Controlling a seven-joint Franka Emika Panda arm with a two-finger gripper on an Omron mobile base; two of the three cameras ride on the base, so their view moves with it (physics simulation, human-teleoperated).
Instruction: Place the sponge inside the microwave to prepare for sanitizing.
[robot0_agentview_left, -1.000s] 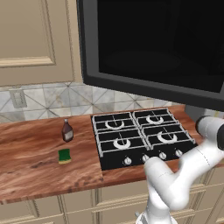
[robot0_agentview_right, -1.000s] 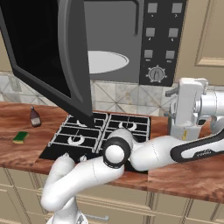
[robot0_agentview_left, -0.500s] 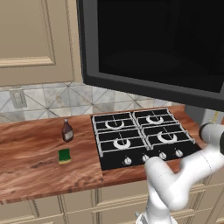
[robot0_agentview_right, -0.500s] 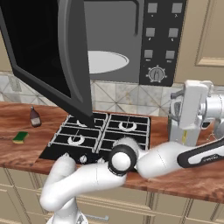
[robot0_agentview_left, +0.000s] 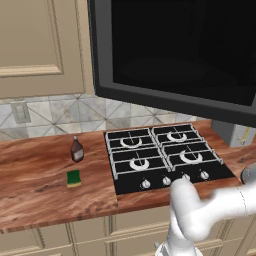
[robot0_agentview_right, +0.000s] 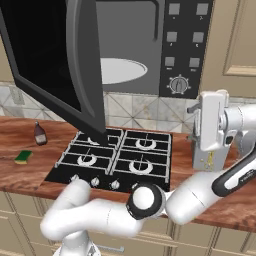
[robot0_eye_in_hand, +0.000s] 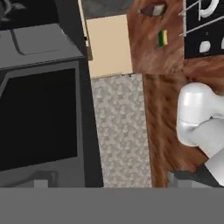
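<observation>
The jaws stand wide open and empty, far from the sponge (robot0_agentview_left: 73, 178) on the wooden surface (robot0_agentview_left: 35, 175); the microwave (robot0_agentview_right: 125, 45) door hangs open.

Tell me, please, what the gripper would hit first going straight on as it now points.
The gripper would probably meet the mottled grey wall at the far side of the room, past the microwave door; depth is unclear.

The microwave (robot0_agentview_left: 175, 50) door ran off the left base view at 12 and 3 o'clock; the small brown bottle's (robot0_agentview_left: 76, 149) label was too small to read.
</observation>
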